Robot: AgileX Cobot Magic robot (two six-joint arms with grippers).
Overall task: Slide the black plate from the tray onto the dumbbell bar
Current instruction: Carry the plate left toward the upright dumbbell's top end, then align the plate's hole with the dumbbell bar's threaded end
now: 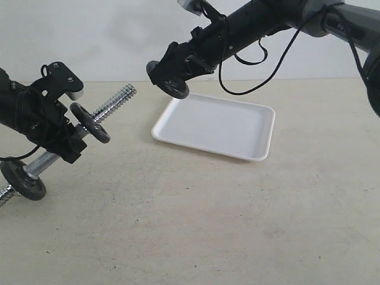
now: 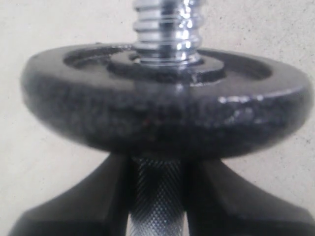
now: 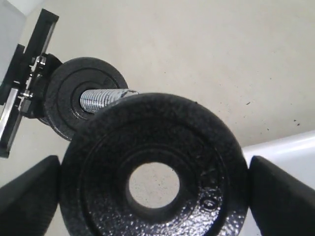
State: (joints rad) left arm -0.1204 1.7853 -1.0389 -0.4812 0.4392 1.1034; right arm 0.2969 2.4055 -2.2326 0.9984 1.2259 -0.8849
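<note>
Plate and bar are each gripped by a different arm, above the beige table [image 1: 208, 231]. The right gripper [image 1: 168, 77] has its jaws spread wide across the black plate [image 1: 178, 90], one finger [image 3: 280, 196] on either side of the rim. The plate is lifted clear of the tray [image 1: 225, 127], in the air by the tray's far left corner as the exterior view shows it. The tray lies flat on the table.

The left gripper [image 1: 66, 139] is closed narrowly on the knurled middle of the dumbbell bar [image 1: 116, 100], right behind the upper dark disc [image 1: 90, 123]. The bar is tilted, with its threaded end rising toward the plate and a second disc [image 1: 24, 179] at the low end. Plate and threaded tip are apart — in the right wrist view the tip shows just past the plate's rim, not in line with its centre hole.
</note>
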